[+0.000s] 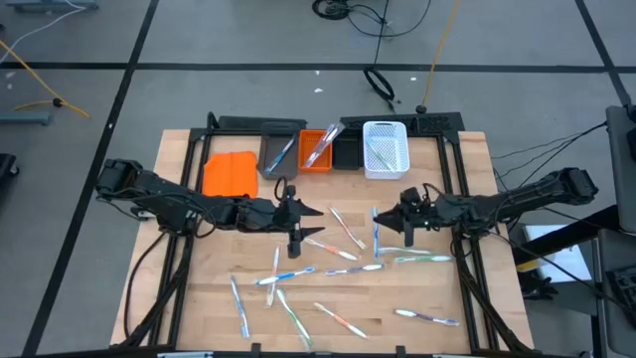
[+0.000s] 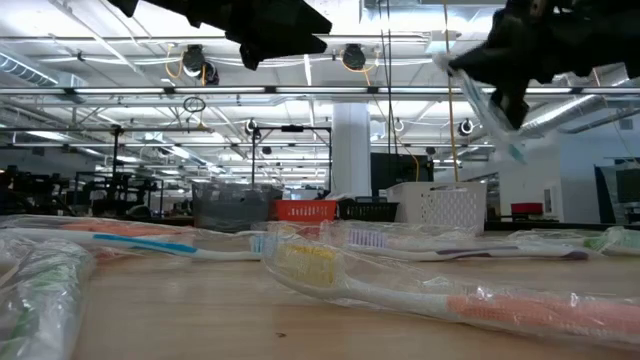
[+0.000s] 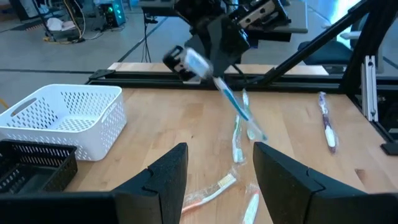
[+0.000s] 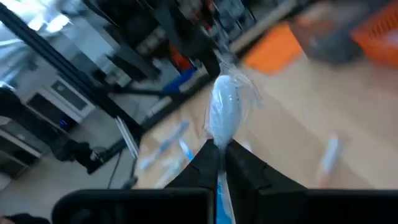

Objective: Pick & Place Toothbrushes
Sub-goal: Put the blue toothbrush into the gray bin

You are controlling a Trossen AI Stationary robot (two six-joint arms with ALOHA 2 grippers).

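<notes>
Hanging above the table at about 3 o'clock from its centre, a wrapped toothbrush [image 3: 231, 102] slants steeply, one end clenched in the right gripper [image 1: 405, 221], the other end dropping free. The right wrist view shows its plastic-wrapped tip [image 4: 224, 112] poking out past the closed fingers [image 4: 204, 163]; the low view shows it clear of the wood. Other toothbrushes [image 1: 343, 230] lie scattered at 6 o'clock, some in the orange bin [image 1: 318, 149] at 12. The left gripper [image 1: 295, 221] hovers at centre, jaws released, holding nothing.
</notes>
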